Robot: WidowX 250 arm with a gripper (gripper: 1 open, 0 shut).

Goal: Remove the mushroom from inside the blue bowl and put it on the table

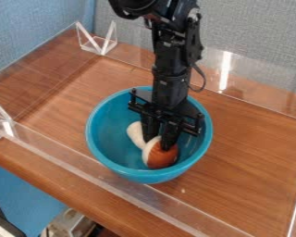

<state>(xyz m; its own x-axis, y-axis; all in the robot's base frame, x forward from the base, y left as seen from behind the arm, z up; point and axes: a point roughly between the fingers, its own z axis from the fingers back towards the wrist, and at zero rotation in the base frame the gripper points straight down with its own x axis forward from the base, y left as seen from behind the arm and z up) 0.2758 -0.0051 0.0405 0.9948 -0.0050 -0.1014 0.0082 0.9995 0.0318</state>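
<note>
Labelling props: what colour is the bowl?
Plain turquoise-blue bowl, seen in the only camera view.

The gripper (168,139) covers part of the mushroom (158,155); the arm's top and the worktop's (255,176) near corner are cut off
</note>
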